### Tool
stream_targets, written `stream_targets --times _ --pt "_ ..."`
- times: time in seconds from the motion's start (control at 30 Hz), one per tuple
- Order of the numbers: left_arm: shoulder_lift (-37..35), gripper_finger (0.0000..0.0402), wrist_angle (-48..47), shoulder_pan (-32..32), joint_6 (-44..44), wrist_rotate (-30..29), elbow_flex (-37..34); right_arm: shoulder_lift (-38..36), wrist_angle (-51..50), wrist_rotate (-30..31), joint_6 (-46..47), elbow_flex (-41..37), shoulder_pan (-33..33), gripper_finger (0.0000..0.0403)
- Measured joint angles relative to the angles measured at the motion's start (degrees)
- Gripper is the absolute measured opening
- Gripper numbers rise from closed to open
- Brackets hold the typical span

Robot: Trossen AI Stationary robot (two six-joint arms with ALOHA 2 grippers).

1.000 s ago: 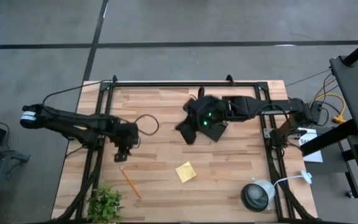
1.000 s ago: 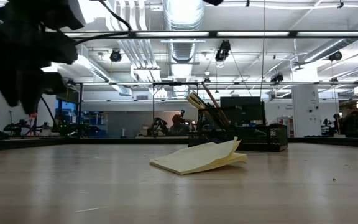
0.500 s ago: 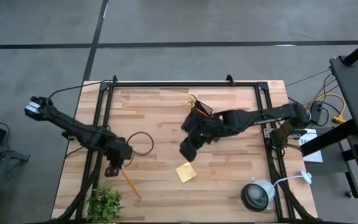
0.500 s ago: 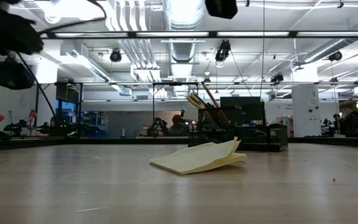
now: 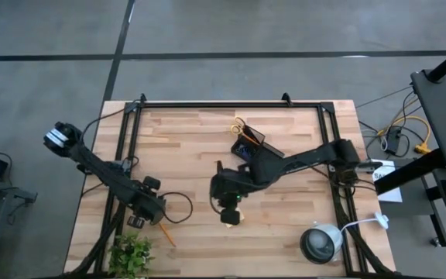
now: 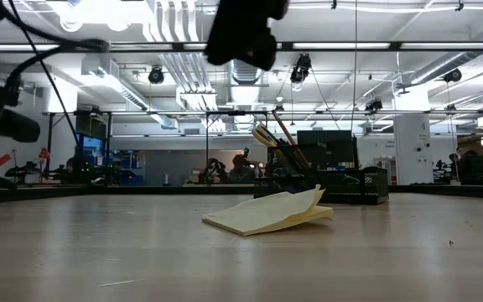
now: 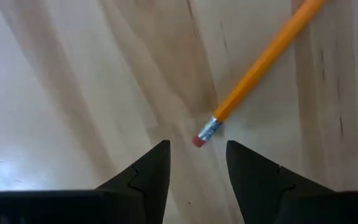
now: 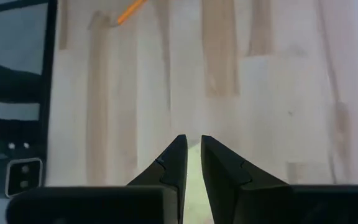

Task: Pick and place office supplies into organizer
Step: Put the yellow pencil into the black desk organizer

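An orange pencil point(image 5: 163, 232) lies flat on the wood near the table's near left corner. My left gripper point(image 7: 197, 148) is open just above it, and the pencil's eraser end point(image 7: 199, 140) lies just beyond the gap between the fingertips. The yellow sticky-note pad point(image 6: 267, 214) lies flat mid-table with its top sheets curled up. My right gripper point(image 8: 191, 138) hangs well above the pad point(image 5: 235, 220), fingers pointing down with only a narrow gap. The black organizer point(image 5: 250, 147) stands toward the far edge, holding pencils and the yellow-handled scissors point(image 5: 240, 125).
A round grey-white lamp point(image 5: 320, 242) sits at the near right corner and a green plant point(image 5: 130, 254) at the near left corner, close to the pencil. A dark cable loop point(image 5: 178, 203) lies beside my left gripper point(image 5: 147, 209). Bare wood lies between pad and organizer.
My left gripper has moved toward the table's near edge and come down over the pencil's eraser end. My right gripper has swung away from the organizer toward the near edge and now stands above the sticky-note pad. The pad and pencil have not moved.
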Motion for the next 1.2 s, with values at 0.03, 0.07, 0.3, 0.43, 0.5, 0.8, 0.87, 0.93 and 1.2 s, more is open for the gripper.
stream_targets --times 0.03,0.07,0.3,0.43,0.5,0.8,0.87,0.93,1.2 --pt "0.4 0.0141 -0.01 -0.28 -0.12 0.26 0.0 0.92 0.29 -0.44 0.04 1.07 -0.06 0.0038" --pt "0.59 0.0141 0.04 -0.63 -0.07 0.16 0.09 1.8 0.37 -0.49 0.04 2.02 -0.09 0.0038" --pt "-1.3 0.0141 1.91 -1.63 2.94 -0.27 0.05 9.43 0.7 -0.7 0.13 10.09 0.26 0.0038" --pt "-0.97 0.0141 2.27 -1.76 2.93 -0.65 -0.68 13.88 1.27 -4.37 1.1 13.92 0.86 0.0038" --pt "-0.57 0.0141 2.36 -1.76 2.91 -0.69 -1.06 14.69 1.04 -4.0 2.06 14.3 1.77 0.0038" --pt "-0.41 0.0141 6.29 -1.79 2.96 -2.42 -2.73 14.92 11.58 3.59 7.32 10.32 8.82 0.0038" --pt "-1.31 0.0141 5.16 -1.81 2.96 -2.56 -2.66 16.28 19.73 4.64 12.23 8.71 9.88 0.0038" --pt "-3.03 0.0141 4.32 -1.82 2.95 -2.59 -1.84 18.23 28.08 5.55 18.48 8.33 10.33 0.0038" --pt "-14.67 0.0141 1.01 -2.16 -2.19 -6.54 3.96 29.88 38.36 7.09 29.4 16.82 9.17 0.0038"
